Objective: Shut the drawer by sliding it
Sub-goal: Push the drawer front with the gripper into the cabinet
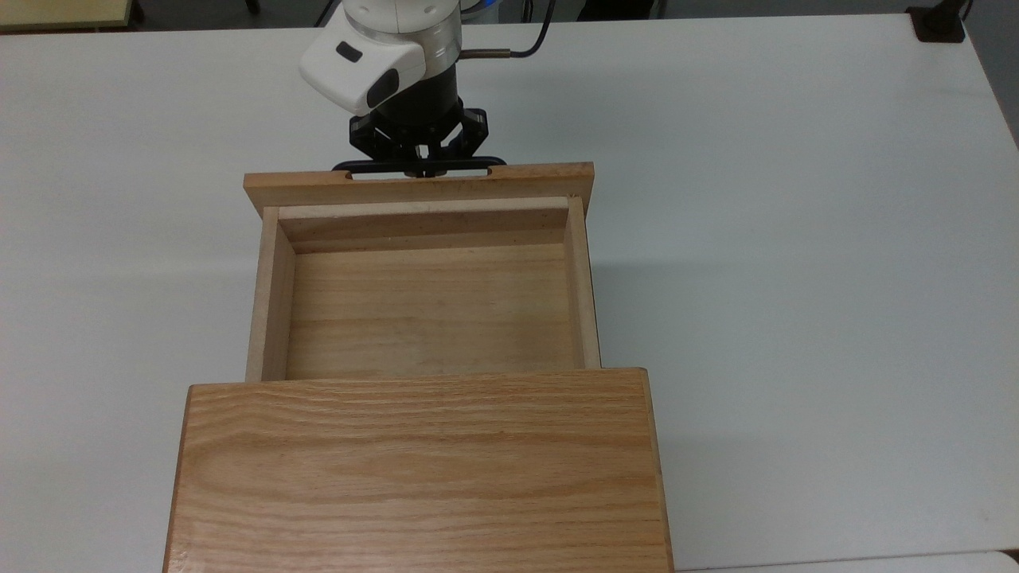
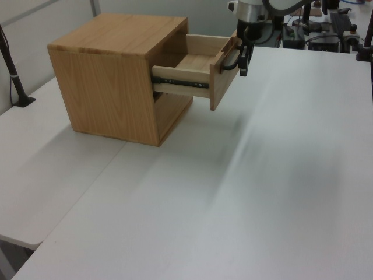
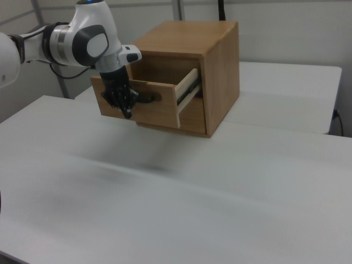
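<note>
Against the drawer's [image 1: 422, 306] front panel [image 1: 419, 182] sits my claw [image 1: 420, 169], right at the black bar handle [image 1: 374, 168], near its middle in the top view. My fingers are pinched together to a narrow tip with nothing between them; they press at the bar rather than wrap it. From the right view my claw [image 3: 127, 109] hangs low in front of the panel, wrist pointing down, and in the left view it [image 2: 243, 69] sits just beyond the handle [image 2: 229, 60].

My drawer sticks well out of the cabinet [image 1: 418, 469], most of its tray bare and open to the top. Its inside holds nothing. A metal slide rail [image 2: 178, 83] runs along its side in the left view. That cabinet stands on the table [image 1: 796, 239], oak grain running across its flat top.

No brand, label or lettering can be read on the wood, the handle or my white arm [image 3: 71, 41].

Underneath lies a plain white table, matte, with a seam where a second white table [image 2: 52, 169] butts against it in the left view. A black clamp post [image 2: 13, 70] stands at that table's far edge. Behind, pale wall panels [image 3: 286, 27] and grey framing close the room, and some dark equipment [image 2: 326, 26] crowds the far end in the left view.
</note>
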